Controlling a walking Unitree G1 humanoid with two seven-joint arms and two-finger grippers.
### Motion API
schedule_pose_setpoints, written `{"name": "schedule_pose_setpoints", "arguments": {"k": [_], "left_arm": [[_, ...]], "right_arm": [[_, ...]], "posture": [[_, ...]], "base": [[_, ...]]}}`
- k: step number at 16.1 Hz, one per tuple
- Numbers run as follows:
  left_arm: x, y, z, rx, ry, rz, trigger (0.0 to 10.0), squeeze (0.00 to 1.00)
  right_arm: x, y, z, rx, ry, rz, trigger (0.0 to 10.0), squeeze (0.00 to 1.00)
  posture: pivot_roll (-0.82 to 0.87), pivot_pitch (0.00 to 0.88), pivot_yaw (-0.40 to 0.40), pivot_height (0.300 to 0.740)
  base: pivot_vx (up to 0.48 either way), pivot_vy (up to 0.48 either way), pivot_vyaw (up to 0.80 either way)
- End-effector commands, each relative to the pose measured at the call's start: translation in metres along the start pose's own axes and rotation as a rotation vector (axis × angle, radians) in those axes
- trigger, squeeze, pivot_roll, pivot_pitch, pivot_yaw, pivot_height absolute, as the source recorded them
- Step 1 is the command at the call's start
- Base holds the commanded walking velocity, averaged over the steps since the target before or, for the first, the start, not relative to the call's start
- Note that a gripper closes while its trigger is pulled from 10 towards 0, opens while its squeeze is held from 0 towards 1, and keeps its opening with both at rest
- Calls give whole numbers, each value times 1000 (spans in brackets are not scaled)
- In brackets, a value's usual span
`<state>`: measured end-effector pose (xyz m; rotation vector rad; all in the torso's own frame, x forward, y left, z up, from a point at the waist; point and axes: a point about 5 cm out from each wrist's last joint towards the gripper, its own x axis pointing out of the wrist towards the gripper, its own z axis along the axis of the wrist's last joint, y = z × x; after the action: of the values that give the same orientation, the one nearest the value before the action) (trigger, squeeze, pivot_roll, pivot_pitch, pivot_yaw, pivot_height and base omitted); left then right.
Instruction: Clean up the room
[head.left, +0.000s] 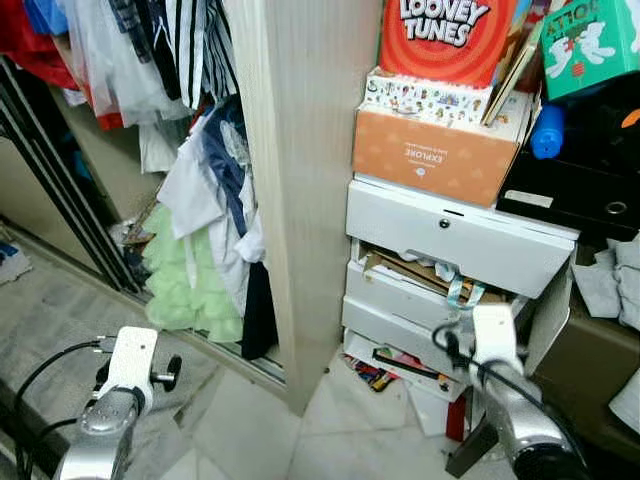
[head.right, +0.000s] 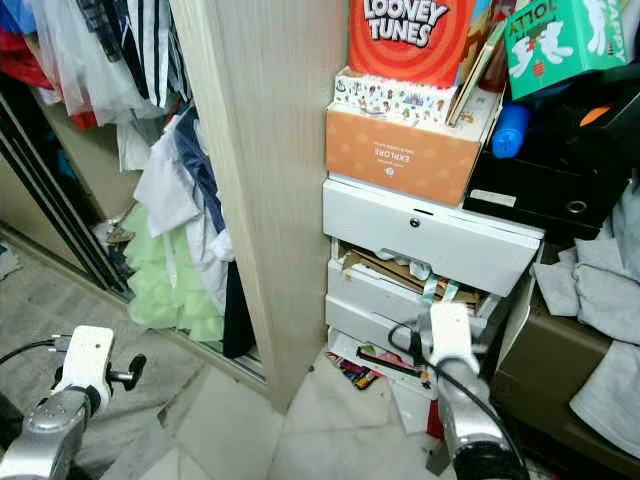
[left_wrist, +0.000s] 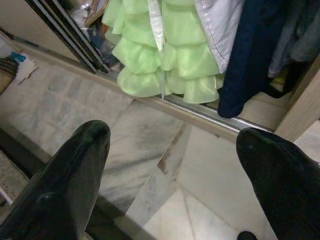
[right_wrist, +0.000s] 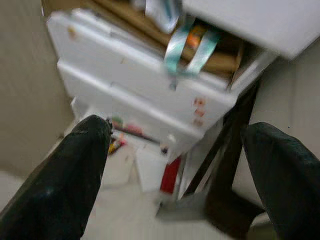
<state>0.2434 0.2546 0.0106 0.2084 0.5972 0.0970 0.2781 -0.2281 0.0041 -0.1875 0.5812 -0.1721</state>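
Before the wooden wardrobe post, on pale tiled floor:

- Left tool: fingers spread wide, holding nothing; poised over the floor, near the sliding-door track. Just beyond it, green ruffled dress hanging to the track among white and navy clothes.
- Right tool: fingers spread wide, holding nothing; pointed at the white drawer unit, close to its lower drawers, not touching.
- Drawer unit: second drawer ajar, cardboard and teal ribbon spilling out. Small colourful clutter on the floor at its foot, below and ahead of the right tool.
- Atop the unit: orange box, patterned box, red Looney Tunes box.
- Right of these: black case, blue bottle, green box, grey cloth.
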Motion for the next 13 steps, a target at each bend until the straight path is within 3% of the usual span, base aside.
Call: {"name": "schedule_pose_setpoints", "arguments": {"k": [1, 3, 4, 5, 7, 10, 13], "left_arm": [[1, 0, -2, -6, 34, -3, 10000, 0], [3, -3, -10, -15, 71, -7, 10000, 0], [4, -1, -20, -9, 105, 10, 10000, 0], [4, 5, -36, -35, 160, 36, 10000, 0], [0, 11, -49, -84, 202, 64, 10000, 0], [5, 5, -30, -64, 114, 59, 10000, 0], [10, 4, -18, -54, 53, 65, 10000, 0]], "right_arm": [[1, -3, -12, 6, 50, 10, 10000, 0], [-4, 7, -41, 15, 141, 70, 10000, 0], [-7, 9, -53, 69, 178, 78, 10000, 0], [-12, 7, -69, 116, 241, 68, 10000, 0], [-18, 6, -85, 134, 296, 73, 10000, 0], [-34, -2, -118, 87, 410, 59, 10000, 0], [-34, -2, -119, 74, 420, 50, 10000, 0]], "posture": [[0, 0, 13, 740], [11, 0, 13, 740], [16, 0, 10, 740], [19, 0, 10, 740], [16, 0, 12, 740], [27, 0, 2, 740], [17, 0, 3, 740]], "base": [[0, 0, 0], [0, 0, 0], [0, 0, 0], [0, 0, 0], [0, 0, 0], [0, 0, 508], [0, 0, 763]]}}
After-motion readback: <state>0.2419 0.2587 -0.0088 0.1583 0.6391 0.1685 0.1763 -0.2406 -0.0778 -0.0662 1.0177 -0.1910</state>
